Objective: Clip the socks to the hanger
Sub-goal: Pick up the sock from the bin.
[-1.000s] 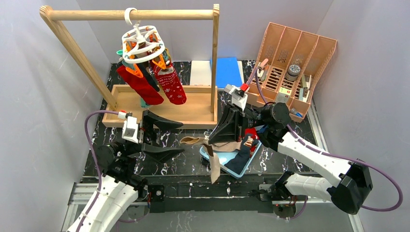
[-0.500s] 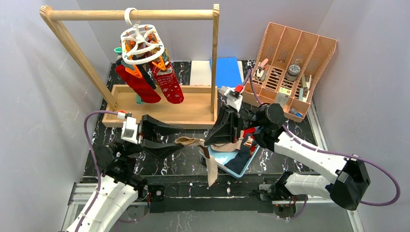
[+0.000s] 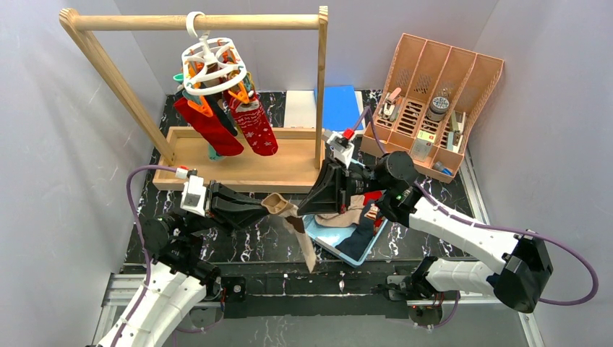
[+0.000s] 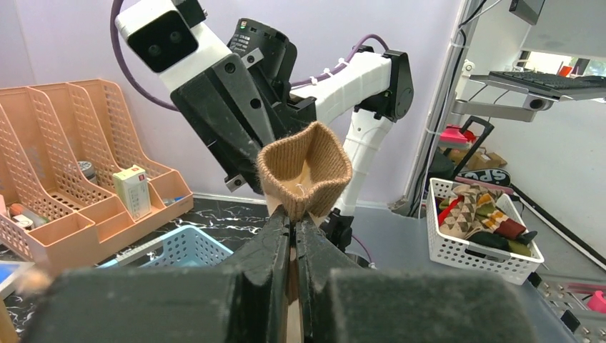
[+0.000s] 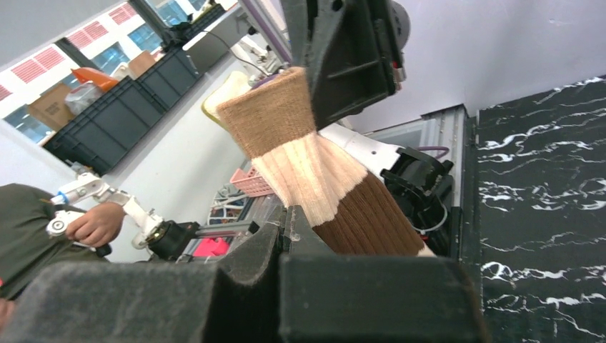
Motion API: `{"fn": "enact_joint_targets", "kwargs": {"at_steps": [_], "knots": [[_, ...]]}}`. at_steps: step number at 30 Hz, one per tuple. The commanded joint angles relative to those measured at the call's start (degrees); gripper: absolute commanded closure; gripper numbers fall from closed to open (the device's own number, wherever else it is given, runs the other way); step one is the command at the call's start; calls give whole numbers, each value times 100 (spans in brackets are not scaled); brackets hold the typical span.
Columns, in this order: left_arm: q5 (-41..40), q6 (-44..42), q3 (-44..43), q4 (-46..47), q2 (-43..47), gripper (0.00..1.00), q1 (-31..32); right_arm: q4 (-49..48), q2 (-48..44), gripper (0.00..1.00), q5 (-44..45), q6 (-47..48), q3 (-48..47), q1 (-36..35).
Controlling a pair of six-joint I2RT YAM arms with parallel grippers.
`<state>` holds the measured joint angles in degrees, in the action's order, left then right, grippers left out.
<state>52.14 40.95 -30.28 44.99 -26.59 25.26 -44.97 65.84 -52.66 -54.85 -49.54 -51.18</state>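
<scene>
Hanging above the black marbled tabletop [image 3: 246, 244], the tan sock [image 4: 304, 168] is clamped at its cuff by the left hand [image 4: 293, 221] and lower down by the right hand [image 5: 286, 227]. The white ring hanger [image 3: 212, 61], bearing red socks [image 3: 254, 130], hangs from the wooden rail [image 3: 195, 22] between grey walls [image 3: 43, 108].

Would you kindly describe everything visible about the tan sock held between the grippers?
The tan sock is ribbed knit, banded tan, cream and darker brown. The left gripper pinches its open cuff; the right gripper clamps it further along. The rest hangs limp below them.
</scene>
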Motion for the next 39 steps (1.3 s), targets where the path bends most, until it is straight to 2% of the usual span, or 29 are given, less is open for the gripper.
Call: {"fn": "enact_joint_targets", "kwargs": {"at_steps": [1,5,10,14,18,22,25,28,31,35,37,39], "knots": [[57,13,-205,181,-29,100,40,994,-58,99,366,850,-423,-59],[69,-18,-182,167,-56,100,50,1925,-65,97,524,1350,-597,-62],[46,-370,-202,-299,-28,100,76,3031,-250,55,702,1897,-884,-61],[-142,-1357,-431,-1884,172,100,76,4315,-521,40,1059,2622,-1343,-65],[-634,-2742,-806,-3768,382,100,76,5825,-683,31,1727,3417,-2031,-60],[-1433,-3289,-812,-4287,637,100,76,6360,-640,29,2824,3638,-2626,-63],[-1609,-3474,-796,-4352,704,100,76,6718,-272,30,3300,3863,-3248,-62],[-1498,-3819,-870,-4613,708,100,76,7519,338,30,3156,4121,-4133,-67],[-1254,-4345,-1026,-5036,632,100,76,7866,674,29,2940,4307,-4536,-119],[-836,-4940,-1309,-5579,387,100,76,8065,837,28,3049,4500,-4589,-385],[-470,-5194,-1324,-5632,326,100,76,8118,934,28,3200,4547,-4574,-643],[-438,-5269,-1336,-5633,300,100,76,8155,1008,28,3386,4578,-4565,-875]]}}
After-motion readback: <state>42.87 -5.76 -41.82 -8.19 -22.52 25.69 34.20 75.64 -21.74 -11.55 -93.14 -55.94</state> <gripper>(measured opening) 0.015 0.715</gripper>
